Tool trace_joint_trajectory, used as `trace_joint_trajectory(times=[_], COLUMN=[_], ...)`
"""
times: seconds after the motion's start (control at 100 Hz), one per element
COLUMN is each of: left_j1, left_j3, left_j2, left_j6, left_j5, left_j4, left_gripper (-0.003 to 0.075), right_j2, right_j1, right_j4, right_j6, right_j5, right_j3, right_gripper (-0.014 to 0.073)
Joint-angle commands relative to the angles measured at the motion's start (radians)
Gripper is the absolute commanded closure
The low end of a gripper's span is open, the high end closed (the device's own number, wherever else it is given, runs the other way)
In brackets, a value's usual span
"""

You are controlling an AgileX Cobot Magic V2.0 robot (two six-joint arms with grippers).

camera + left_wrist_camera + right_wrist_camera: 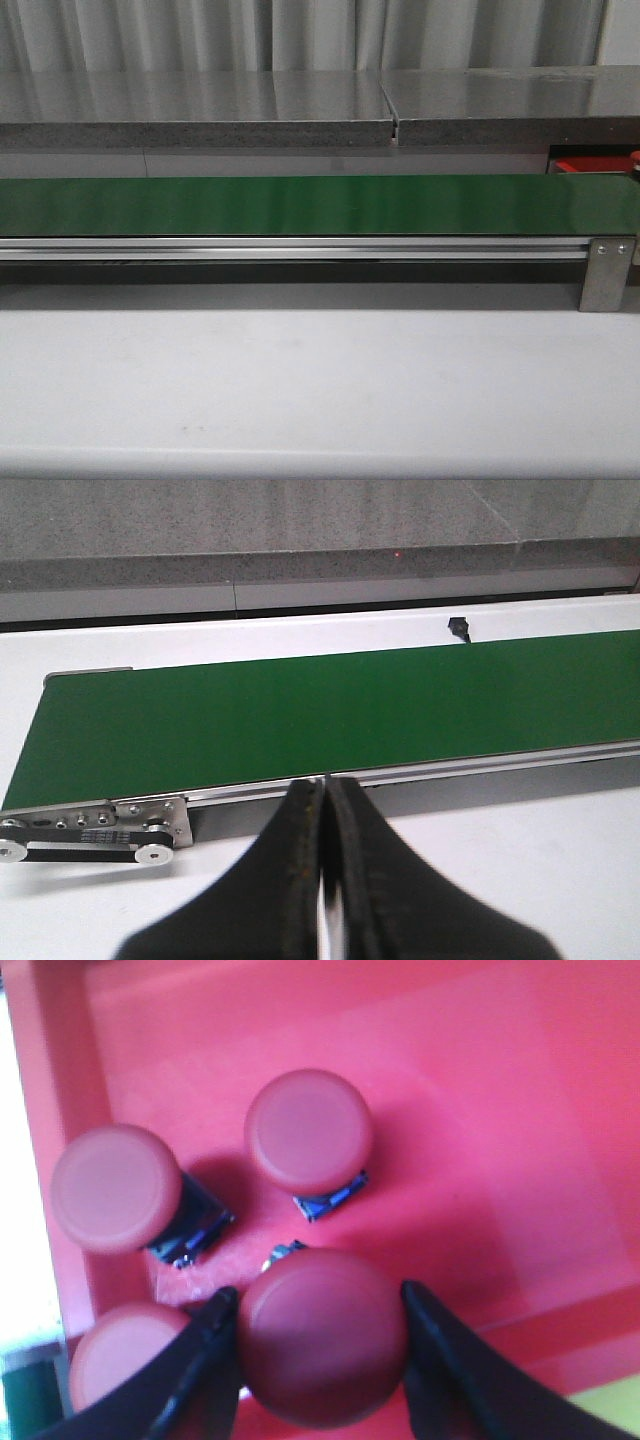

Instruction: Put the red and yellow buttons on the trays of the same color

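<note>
Red tray (520,1090) already crowded: the right pincer (320,1345) grips a red button (322,1335) that may knock its neighbours (308,1128) on release; left pincer (325,800) shut, empty.

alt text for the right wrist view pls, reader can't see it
The right gripper holds a red button between its two dark fingers, directly above the floor of a red tray. Three more red buttons sit in the tray beside it, two showing dark blue bases under their caps.
</note>
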Motion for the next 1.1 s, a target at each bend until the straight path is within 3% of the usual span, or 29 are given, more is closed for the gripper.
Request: trace_joint_trajectory(times=[0.0,0.36,0.43,0.58,0.67,1.09], left_j1=[-0.005,-0.005,-0.005,-0.005,-0.005,-0.005], left_j3=[-0.025,-0.025,-0.025,-0.025,-0.025,-0.025], left_j2=[0.006,0.006,0.006,0.006,0.006,0.006], left_j6=[-0.002,-0.002,-0.002,-0.002,-0.002,-0.002], left_j5=[-0.064,-0.064,-0.064,-0.064,-0.064,-0.064], left_j4=[-0.014,-0.014,-0.014,-0.014,-0.014,-0.014], left_gripper=[0.0741,0.0741,0.0741,0.0741,0.0741,0.0741], right_j2=[-0.046,-0.005,-0.005,-0.005,-0.005,-0.118], right_j1=[-0.006,-0.016,-0.016,-0.016,-0.016,-0.016], right_j4=[0.002,0.002,0.002,0.002,0.002,-0.023], right_j6=[-0.001,-0.001,-0.001,-0.001,-0.001,-0.003], right_j5=[-0.081,-0.098,-0.098,-0.099,-0.101,-0.078], right_j3=[-0.03,-0.03,-0.03,-0.03,-0.03,-0.029], right_gripper=[0.0555,0.0531,0.045,0.0148,0.0063,0.0063])
